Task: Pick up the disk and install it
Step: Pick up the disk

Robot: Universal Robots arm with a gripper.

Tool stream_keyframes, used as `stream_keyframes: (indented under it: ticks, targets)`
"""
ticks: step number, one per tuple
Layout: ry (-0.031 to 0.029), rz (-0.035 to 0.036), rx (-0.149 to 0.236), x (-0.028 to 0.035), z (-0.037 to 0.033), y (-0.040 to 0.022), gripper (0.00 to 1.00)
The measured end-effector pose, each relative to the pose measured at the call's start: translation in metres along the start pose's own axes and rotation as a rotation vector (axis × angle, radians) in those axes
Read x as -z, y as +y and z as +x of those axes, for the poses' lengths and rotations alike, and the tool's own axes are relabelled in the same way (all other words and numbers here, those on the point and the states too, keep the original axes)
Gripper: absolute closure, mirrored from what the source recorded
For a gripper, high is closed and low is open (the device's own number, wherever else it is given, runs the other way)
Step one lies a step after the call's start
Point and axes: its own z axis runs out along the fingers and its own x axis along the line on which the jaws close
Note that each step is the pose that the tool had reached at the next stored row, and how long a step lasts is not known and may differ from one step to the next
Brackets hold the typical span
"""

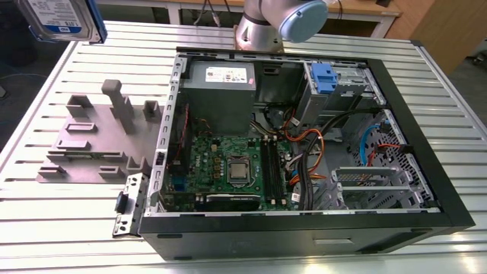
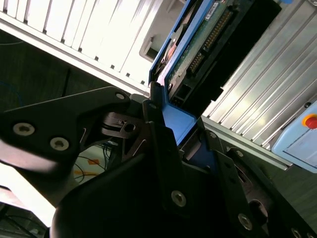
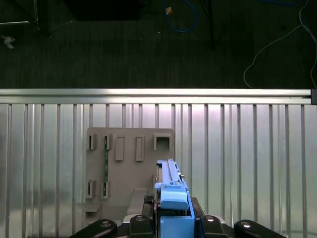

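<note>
- Exterior view: the disk (image 1: 61, 20) hangs in the air, label showing, well clear of the slatted metal surface (image 1: 45, 228), at about ten o'clock from the open computer case (image 1: 304, 142).
- A grey fixture (image 1: 99, 137) lies on the surface at nine o'clock from the case, just beside its wall.
- Inside the case, a grey metal box (image 1: 220, 94) sits towards ten o'clock and a small blue clip (image 1: 323, 77) towards one o'clock. The arm (image 1: 281, 23) rises just behind the case at twelve o'clock.
- Second wrist view: the pincer (image 2: 183, 129) is pinching the disk (image 2: 208, 39) by its blue frame, with dark fingers (image 2: 161, 144) pressed on either side (circuit board and connector pins face the camera).
- First wrist view: the disk (image 3: 171, 183) is seen edge-on, clamped in the pincer (image 3: 173, 220), above the grey fixture (image 3: 129, 163) and the surface (image 3: 247, 163). A dark floor (image 3: 124, 49) with loose cables lies past the surface's edge.
</note>
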Motion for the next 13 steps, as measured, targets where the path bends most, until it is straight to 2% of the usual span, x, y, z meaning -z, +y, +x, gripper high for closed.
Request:
stream_keyframes:
  ticks: [6,13]
  targets:
    - [-0.0002,0.0001,0.0,0.0001,0.0119,-0.0001,0.63]
    - [-0.0002,0.0001,0.0,0.0001,0.0128,-0.0002,0.63]
